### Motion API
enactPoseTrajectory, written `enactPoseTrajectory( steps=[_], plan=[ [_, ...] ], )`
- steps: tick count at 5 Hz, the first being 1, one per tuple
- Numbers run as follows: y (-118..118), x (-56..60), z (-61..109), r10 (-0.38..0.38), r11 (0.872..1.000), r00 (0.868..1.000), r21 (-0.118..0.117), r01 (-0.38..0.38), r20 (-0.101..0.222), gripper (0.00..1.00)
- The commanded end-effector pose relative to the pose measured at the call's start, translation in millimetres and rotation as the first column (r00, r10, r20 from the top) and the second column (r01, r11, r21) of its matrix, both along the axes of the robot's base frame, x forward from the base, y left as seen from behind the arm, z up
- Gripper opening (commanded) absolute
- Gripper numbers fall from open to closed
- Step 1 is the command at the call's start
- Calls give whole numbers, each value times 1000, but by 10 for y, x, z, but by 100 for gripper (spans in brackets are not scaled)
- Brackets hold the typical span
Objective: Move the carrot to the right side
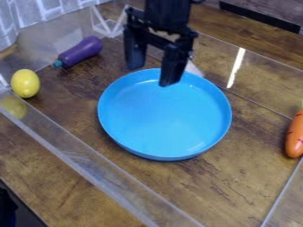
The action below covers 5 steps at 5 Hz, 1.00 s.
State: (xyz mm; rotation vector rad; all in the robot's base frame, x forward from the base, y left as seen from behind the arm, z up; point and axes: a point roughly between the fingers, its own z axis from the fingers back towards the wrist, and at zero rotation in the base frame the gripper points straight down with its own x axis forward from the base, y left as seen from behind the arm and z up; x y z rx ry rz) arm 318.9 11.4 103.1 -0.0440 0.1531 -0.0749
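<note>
Gripper (154,62) hanging spread over the blue plate's (165,115) far edge, pinching nothing. Carrot (295,136) lying on the worktop (243,186), out to its right in view, probably resting there because the move is still to come.

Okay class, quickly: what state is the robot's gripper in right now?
Black two-fingered gripper: open, holding nothing, above the round blue plate.

Carrot (295,135) at R edge, end effector (159,55) open over blue plate's (165,115) far rim, eggplant (80,51) upper L
</note>
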Motion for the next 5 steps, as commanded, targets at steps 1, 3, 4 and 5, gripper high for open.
enactPoseTrajectory(
  steps=[1, 3, 4, 5],
  plan=[
    [-57, 199, 77, -4, 1000, 998, -4, 4, 65, 100],
    [-365, 267, -17, -129, 991, 990, -14, 130, 62, 100],
    [-549, 276, -118, -156, 987, 985, -20, 158, 76, 100],
    [-738, 311, -205, -180, 983, 979, -26, 184, 99, 100]
  ],
)
